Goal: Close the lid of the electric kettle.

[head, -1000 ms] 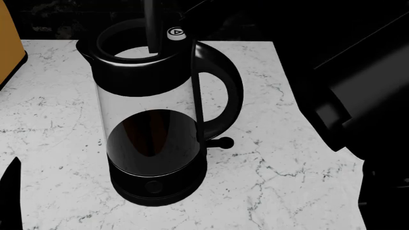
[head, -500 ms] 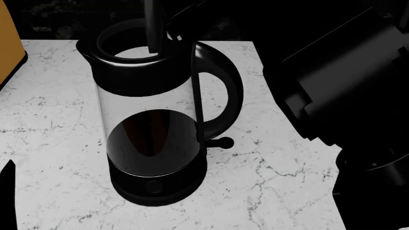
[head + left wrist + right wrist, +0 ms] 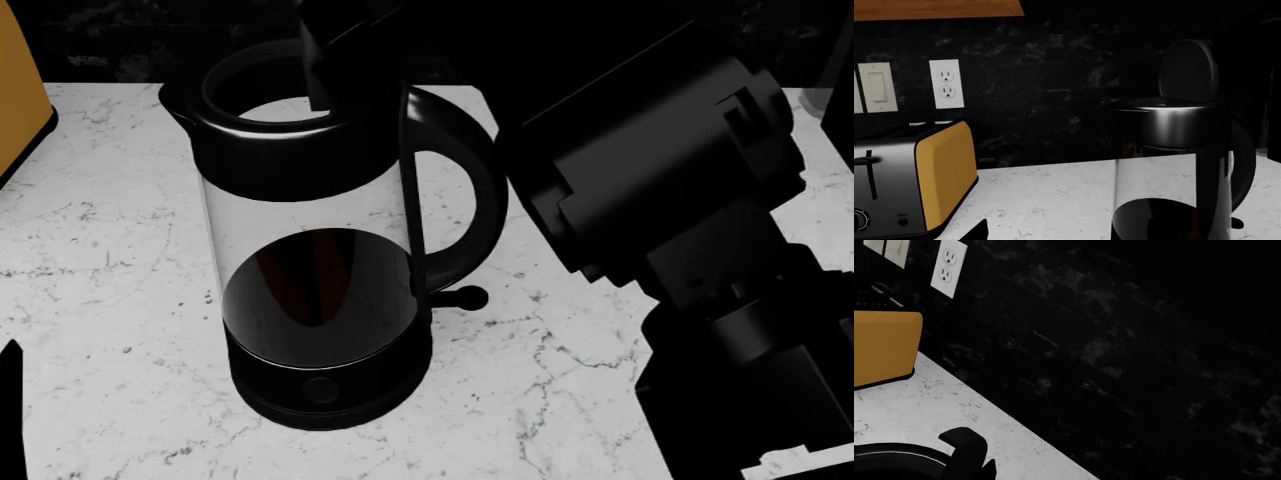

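Note:
The electric kettle (image 3: 320, 250) stands in the middle of the marble counter, a clear glass cylinder with a black base, collar and loop handle (image 3: 467, 190). Its lid (image 3: 320, 55) stands upright, open, at the back of the rim; it also shows in the left wrist view (image 3: 1187, 70). My right arm (image 3: 654, 190) reaches in from the right, and my right gripper (image 3: 380, 35) is a dark shape right by the lid and over the hinge. It hides the white button, and its jaws cannot be made out. Only a black sliver of my left gripper (image 3: 11, 400) shows at the lower left.
An orange and silver toaster (image 3: 914, 180) stands left of the kettle; its corner shows in the head view (image 3: 16, 90). The dark backsplash with a white outlet (image 3: 946, 84) and a switch (image 3: 877, 87) is behind. The kettle's rim (image 3: 894, 457) shows in the right wrist view.
My right arm has moved left and closer to the kettle's top and now covers the white button. The left gripper sliver has dropped lower at the frame's edge. The lid still stands upright.

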Controlling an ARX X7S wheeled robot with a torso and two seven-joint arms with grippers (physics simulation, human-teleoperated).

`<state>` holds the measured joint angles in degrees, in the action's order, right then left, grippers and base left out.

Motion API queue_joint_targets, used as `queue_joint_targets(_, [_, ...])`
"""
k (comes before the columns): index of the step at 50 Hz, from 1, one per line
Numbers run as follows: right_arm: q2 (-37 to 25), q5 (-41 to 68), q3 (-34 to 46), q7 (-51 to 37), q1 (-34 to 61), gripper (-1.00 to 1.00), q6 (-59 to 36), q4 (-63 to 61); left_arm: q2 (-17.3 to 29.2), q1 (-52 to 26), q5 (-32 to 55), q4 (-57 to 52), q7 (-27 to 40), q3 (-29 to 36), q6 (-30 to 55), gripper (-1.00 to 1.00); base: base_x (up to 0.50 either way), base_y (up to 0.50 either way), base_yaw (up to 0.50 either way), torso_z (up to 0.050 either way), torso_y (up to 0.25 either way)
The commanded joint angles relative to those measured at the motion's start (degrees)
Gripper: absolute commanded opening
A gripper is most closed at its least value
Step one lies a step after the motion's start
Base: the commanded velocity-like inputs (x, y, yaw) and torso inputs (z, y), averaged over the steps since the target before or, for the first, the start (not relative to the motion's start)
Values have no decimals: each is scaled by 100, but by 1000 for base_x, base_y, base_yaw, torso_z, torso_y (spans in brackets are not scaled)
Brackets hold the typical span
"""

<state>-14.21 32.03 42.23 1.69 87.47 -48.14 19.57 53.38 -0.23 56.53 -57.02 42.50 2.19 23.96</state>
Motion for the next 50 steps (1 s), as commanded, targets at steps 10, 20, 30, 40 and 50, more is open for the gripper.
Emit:
queue_joint_targets(10, [423, -92, 258, 201, -103, 100, 323, 518, 21, 401, -174, 34, -89, -105, -291, 100, 1, 1, 1, 0, 0])
queue_joint_targets(20, [608, -68, 329, 222, -359, 100, 505, 699, 227, 673, -65, -80, 15, -478, -499, 100, 4, 4, 6, 0, 0])
queue_joint_targets(30, [819, -60, 399, 289, -586, 100, 778, 973, 266, 937, -121, -47, -23, -639, -683, 100, 10, 7, 12, 0, 0])
queue_joint_targets(40, [1050, -85, 482, 404, -878, 100, 1218, 1442, 328, 1062, -114, -53, 28, -712, -739, 100, 3, 5, 9, 0, 0])
queue_joint_targets(50, [1187, -50, 527, 475, -1123, 100, 1600, 1863, 387, 1437, -178, -80, 10, -966, -921, 100, 4, 4, 6, 0, 0])
